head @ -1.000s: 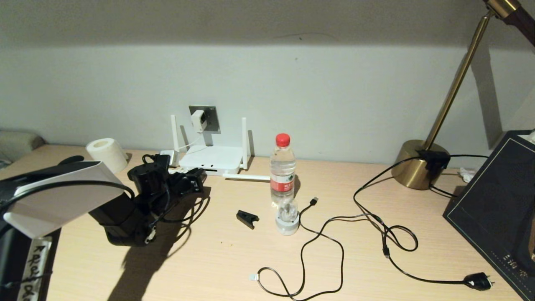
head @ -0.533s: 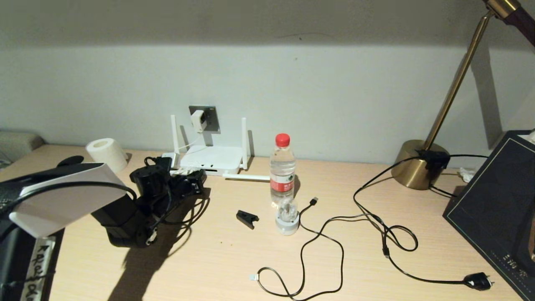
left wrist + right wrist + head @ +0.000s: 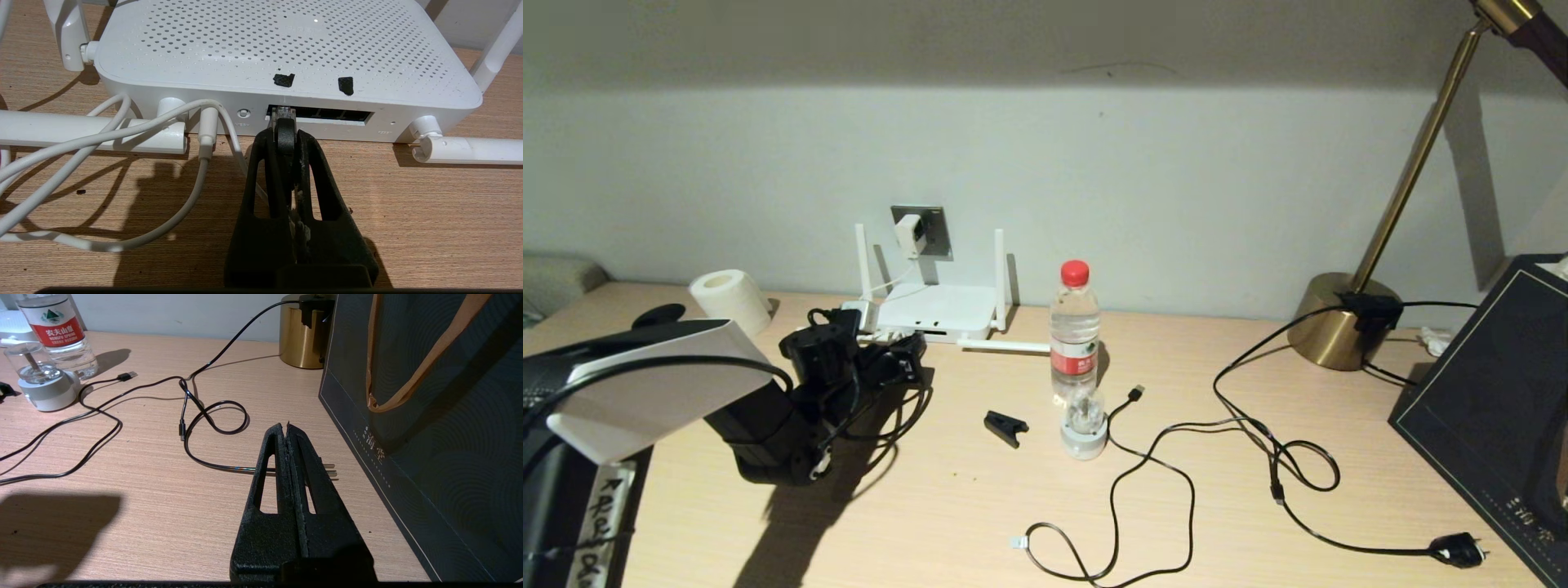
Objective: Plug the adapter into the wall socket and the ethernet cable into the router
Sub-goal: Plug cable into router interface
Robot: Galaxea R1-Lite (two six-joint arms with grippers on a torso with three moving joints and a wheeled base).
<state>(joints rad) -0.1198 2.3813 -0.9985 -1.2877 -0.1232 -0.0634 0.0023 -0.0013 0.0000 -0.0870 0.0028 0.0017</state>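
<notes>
The light wooden counter [image 3: 980,506] carries everything, and the flat white rectangular router [image 3: 938,313] sits at about eleven o'clock of it, hard against the wall, so its port edge faces the robot and its power lead can reach upward. Directly above it, at twelve o'clock from the router, the square dark grey wall socket [image 3: 933,231] already carries the small white cube-shaped adapter [image 3: 907,234], whose thin cord drops to the router; that half of the job looks done.

The left gripper [image 3: 284,132] lies low over the counter at the router's seven o'clock in the head view, reaching level toward the port strip. Its fingers [image 3: 265,171] are pressed together on the thin black ethernet cable [image 3: 285,134], pinched just behind its clear clip connector [image 3: 282,112] so that the stub stays stiff and aims straight. The connector's tip sits at the mouth of the leftmost dark port; whether it has clicked home I cannot tell.

The right gripper [image 3: 287,430] is parked at the counter's four o'clock beside a dark paper bag [image 3: 441,416], fingers pressed together and empty, clear of the work.
</notes>
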